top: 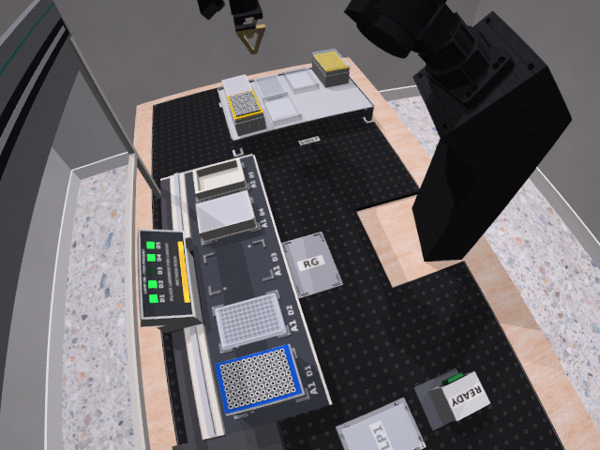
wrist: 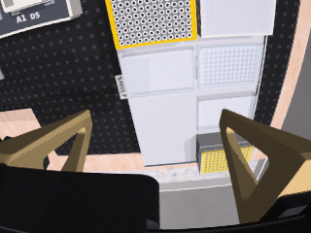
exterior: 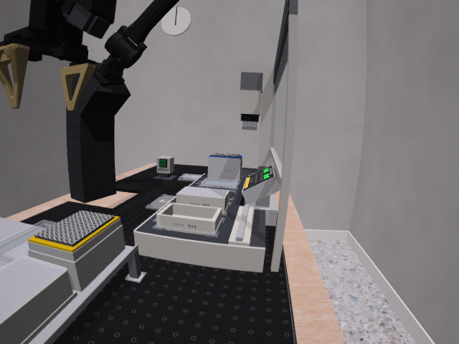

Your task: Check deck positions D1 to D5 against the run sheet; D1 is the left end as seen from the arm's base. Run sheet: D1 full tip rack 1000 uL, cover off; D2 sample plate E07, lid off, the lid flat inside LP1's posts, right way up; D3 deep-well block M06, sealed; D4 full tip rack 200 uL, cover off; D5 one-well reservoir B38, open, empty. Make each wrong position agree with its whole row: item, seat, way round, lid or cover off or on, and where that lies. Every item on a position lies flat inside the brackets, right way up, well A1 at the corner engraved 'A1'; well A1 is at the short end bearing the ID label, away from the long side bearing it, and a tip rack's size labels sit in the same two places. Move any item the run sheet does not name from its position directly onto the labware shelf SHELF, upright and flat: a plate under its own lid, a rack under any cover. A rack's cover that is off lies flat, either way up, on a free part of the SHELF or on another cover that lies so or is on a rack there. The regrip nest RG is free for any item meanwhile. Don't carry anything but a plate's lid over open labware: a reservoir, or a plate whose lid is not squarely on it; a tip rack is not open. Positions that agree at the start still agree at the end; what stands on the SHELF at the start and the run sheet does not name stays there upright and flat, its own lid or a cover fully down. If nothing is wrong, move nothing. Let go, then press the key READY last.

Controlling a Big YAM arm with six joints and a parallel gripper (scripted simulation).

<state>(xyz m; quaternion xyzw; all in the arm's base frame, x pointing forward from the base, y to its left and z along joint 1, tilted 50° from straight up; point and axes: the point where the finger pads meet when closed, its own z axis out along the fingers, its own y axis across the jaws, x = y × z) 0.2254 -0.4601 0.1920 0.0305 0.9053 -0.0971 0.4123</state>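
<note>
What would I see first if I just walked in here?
Probably the big black robot arm leaning over the table, its open gripper with tan triangle fingers hanging high above the shelf. Then the bright colours: a blue-rimmed tip rack at the near end of the deck, a yellow-rimmed one on the shelf, and green lights on the little panel.
</note>
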